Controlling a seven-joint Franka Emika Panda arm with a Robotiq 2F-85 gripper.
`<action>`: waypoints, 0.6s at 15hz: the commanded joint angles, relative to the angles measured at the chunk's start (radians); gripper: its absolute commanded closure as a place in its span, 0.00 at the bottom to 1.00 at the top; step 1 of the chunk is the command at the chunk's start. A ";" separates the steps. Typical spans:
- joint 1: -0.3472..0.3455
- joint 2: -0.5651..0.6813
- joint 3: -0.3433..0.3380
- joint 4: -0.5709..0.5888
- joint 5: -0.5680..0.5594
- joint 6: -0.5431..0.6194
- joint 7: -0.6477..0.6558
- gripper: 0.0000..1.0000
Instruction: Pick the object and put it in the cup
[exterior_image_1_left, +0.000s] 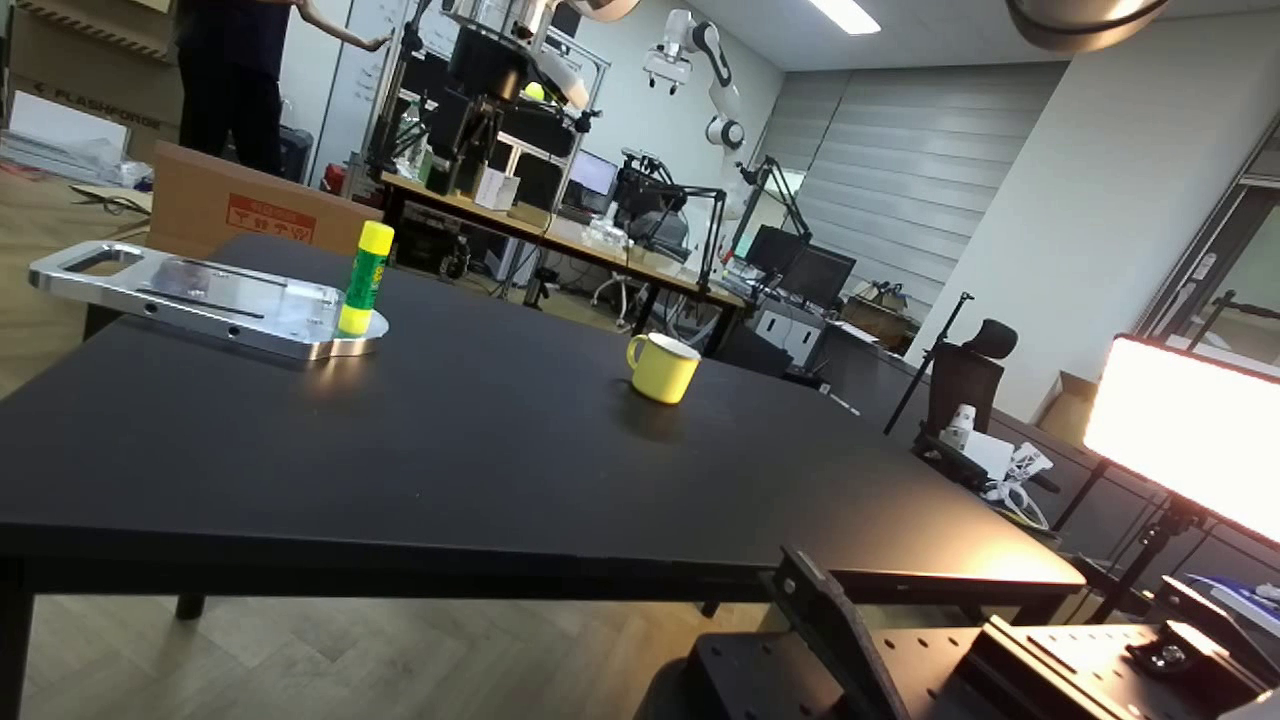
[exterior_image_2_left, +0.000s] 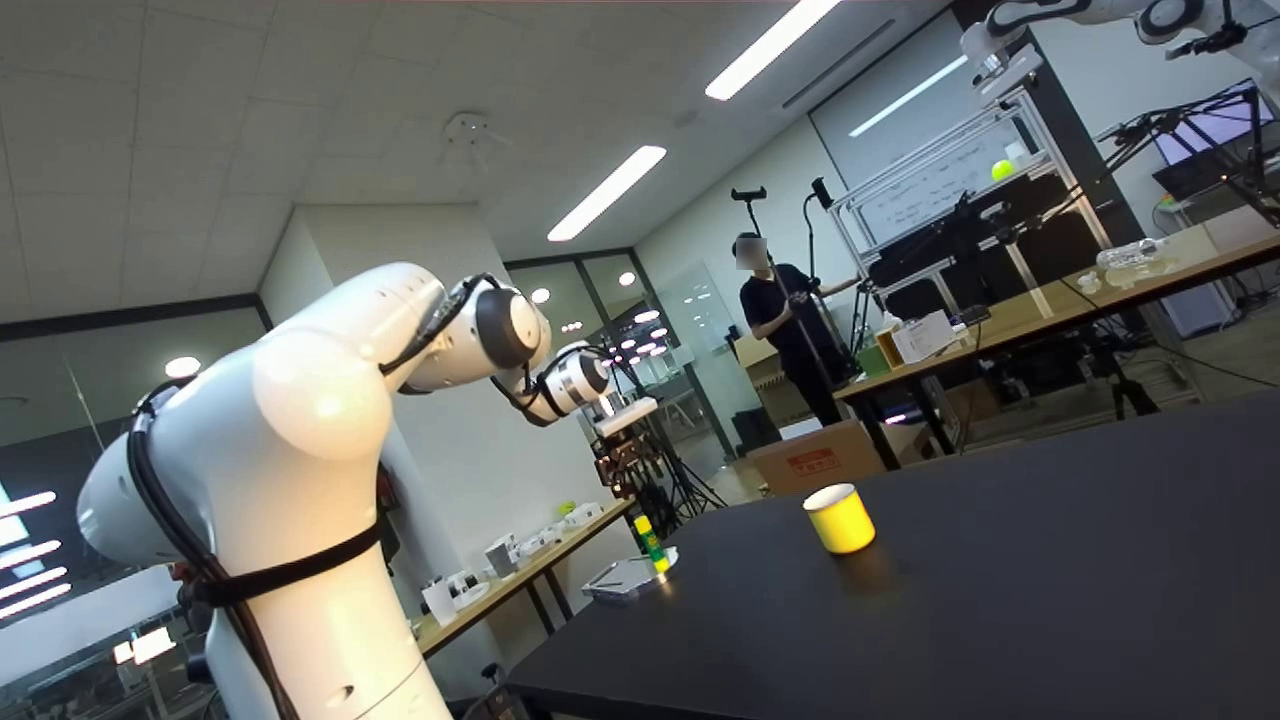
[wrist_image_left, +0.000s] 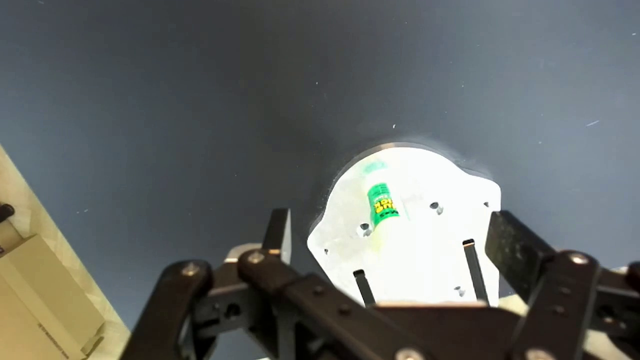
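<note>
Glue stick (exterior_image_1_left: 367, 279) upright below the bent arm (exterior_image_2_left: 320, 395), claw (wrist_image_left: 391, 232) downward, wide-spread and empty.

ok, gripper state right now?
Gripper: open, fingers wide apart, holding nothing; the glue stick stands on the silver tray.

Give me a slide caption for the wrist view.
Open hand above an upright glue stick on a silver tray.

Exterior views sharing table (exterior_image_1_left: 500, 450), downward wrist view
</note>
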 joint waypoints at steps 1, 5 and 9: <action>0.048 0.140 -0.002 0.240 -0.011 -0.101 -0.078 0.00; 0.088 0.227 -0.002 0.379 -0.006 -0.187 -0.148 0.00; 0.110 0.256 -0.031 0.403 0.020 -0.188 -0.193 0.00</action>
